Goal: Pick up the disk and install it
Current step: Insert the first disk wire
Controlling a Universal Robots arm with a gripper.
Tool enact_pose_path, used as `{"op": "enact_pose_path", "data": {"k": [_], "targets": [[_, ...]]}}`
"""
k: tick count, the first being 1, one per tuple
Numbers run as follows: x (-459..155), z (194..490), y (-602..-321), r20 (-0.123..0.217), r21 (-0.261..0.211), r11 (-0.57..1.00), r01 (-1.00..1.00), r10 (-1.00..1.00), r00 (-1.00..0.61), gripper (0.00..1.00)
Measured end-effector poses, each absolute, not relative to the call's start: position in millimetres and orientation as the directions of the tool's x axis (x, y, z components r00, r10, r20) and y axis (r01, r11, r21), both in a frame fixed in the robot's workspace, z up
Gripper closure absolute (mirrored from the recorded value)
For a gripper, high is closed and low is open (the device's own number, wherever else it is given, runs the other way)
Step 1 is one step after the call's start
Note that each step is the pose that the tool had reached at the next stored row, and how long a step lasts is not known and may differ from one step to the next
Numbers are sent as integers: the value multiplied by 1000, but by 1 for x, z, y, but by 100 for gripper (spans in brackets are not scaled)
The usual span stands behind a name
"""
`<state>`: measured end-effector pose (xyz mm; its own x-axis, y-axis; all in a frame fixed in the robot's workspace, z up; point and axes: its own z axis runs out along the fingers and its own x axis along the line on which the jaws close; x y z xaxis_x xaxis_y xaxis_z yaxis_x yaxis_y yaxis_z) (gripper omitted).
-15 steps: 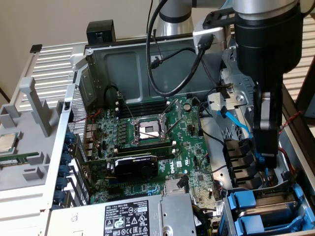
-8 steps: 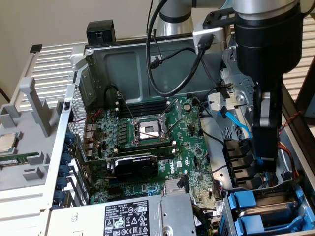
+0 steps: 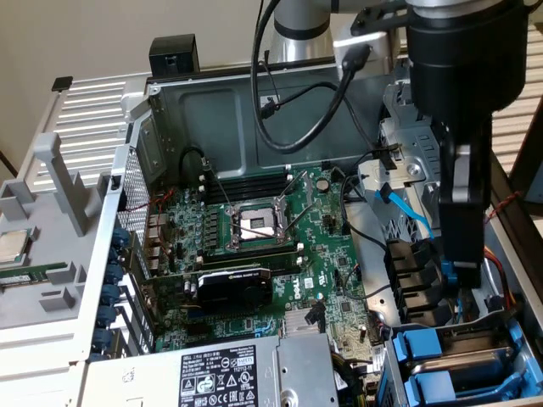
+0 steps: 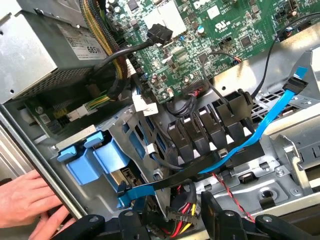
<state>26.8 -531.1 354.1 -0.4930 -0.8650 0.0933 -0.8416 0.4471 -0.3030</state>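
The disk's blue plastic frame (image 4: 92,162) sits pushed into the drive cage (image 4: 132,130) at the case's corner, and its metal body is mostly hidden inside the slot. In the exterior view the blue frame (image 3: 420,349) shows at the lower right, stacked with a second blue carrier. My gripper (image 3: 462,270) hangs just above and behind that cage. Its black finger links (image 4: 82,225) are spread wide, so the gripper (image 4: 175,227) is open, with nothing between the fingers. A person's hand (image 4: 25,200) rests on the case edge beside the cage.
The grey power-supply box (image 3: 229,373) fills the near side. The green motherboard (image 3: 254,246) with its processor socket (image 3: 254,222) lies in the middle. A blue flat cable (image 4: 260,130) and black cable clips (image 4: 210,127) run close by the gripper. A processor chip (image 3: 13,246) lies on the exterior view's left.
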Motion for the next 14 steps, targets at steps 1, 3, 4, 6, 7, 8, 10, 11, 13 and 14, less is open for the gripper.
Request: {"op": "enact_pose_path", "data": {"k": [1, 3, 4, 6, 7, 8, 10, 11, 13, 14], "targets": [[27, 358, -531, 93, -303, 447, -841, -865, -493, 45], [27, 367, -531, 93, -303, 448, -841, -864, -494, 45], [27, 372, -531, 93, -303, 448, -841, -864, -494, 45], [27, 381, -532, 93, -303, 449, -841, -864, -495, 45], [27, 385, -532, 93, -303, 449, -841, -864, -495, 45], [28, 390, -532, 93, -303, 449, -841, -864, -495, 45], [29, 399, -534, 93, -303, 449, -840, -864, -495, 45], [30, 404, -535, 93, -303, 449, -840, -864, -495, 45], [31, 413, -537, 93, -303, 449, -841, -864, -495, 45], [32, 417, -538, 93, -303, 449, -841, -864, -495, 45]]}}
